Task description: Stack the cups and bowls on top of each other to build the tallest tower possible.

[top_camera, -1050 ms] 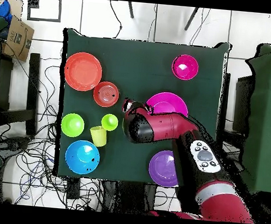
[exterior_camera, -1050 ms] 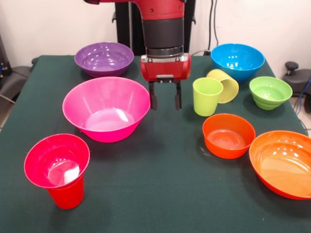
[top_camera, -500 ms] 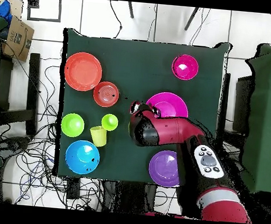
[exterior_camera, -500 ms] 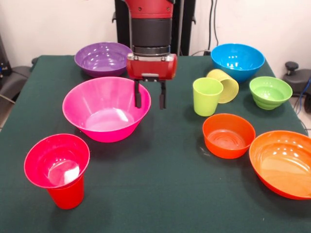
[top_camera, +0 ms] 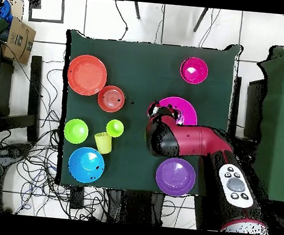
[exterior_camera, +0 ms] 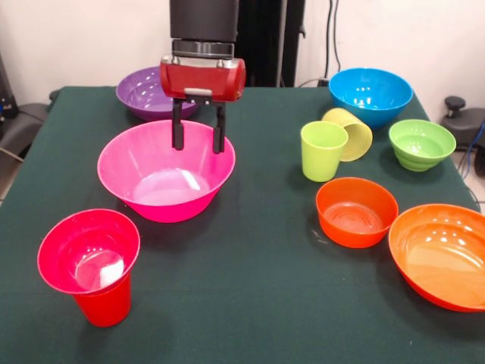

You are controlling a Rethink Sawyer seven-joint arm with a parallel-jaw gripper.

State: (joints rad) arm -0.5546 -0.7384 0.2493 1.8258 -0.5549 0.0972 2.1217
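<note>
Dark green cloth covers the table, white wall behind, loose cables on the tiled floor around it in the overhead view. Gripper hangs over the right side of the large pink bowl, both fingers pointing down, spread apart, nothing between them; tips level with the rim, contact with the bowl cannot be told. In the overhead view the arm's red wrist covers one side of the same bowl. Purple bowl sits behind the pink one, partly hidden by the gripper body. Near front corner: magenta bowl seated in the mouth of the upright red cup, the only stacked pair on the table. Other side: blue bowl at the back; pale yellow cup lying on its side just in front of it, mouth toward the lime green cup, which stands upright and touches or nearly touches it. Ribbed green bowl beside those cups, toward the table edge. Small orange bowl stands forward of the green cup, apart from it; large orange bowl just beside it at the table's edge, partly cut off by the frame.
</note>
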